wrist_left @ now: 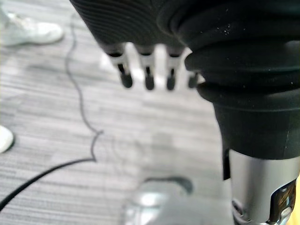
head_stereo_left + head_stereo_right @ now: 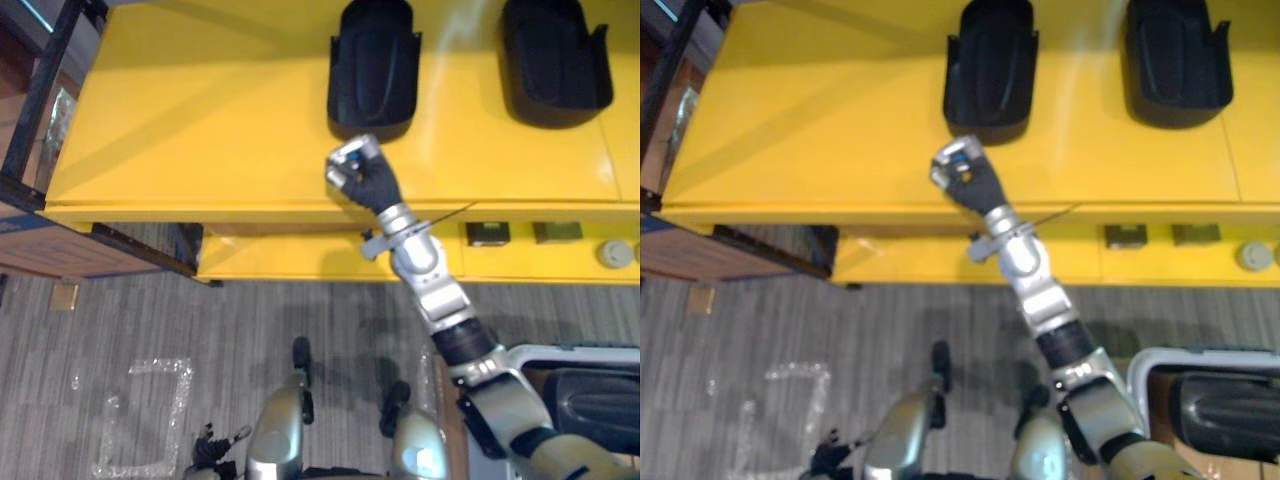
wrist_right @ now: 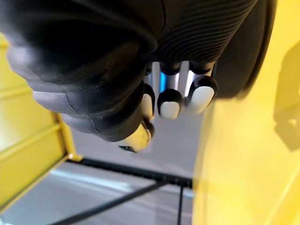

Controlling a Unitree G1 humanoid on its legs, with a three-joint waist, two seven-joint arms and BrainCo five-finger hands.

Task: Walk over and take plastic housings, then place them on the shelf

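Note:
Two black plastic housings stand on the top of the yellow shelf, one at the middle and one to its right. My right hand reaches over the shelf's front part, right up against the near end of the middle housing. Its fingers are curled in and hold nothing. A third black housing lies in a white-rimmed bin at the lower right. My left hand hangs over the grey floor with its fingers straight and nothing in them.
A lower yellow ledge carries two small dark blocks and a round grey piece. A black rack frame and a cardboard box stand to the shelf's left. A person's white shoe is on the floor.

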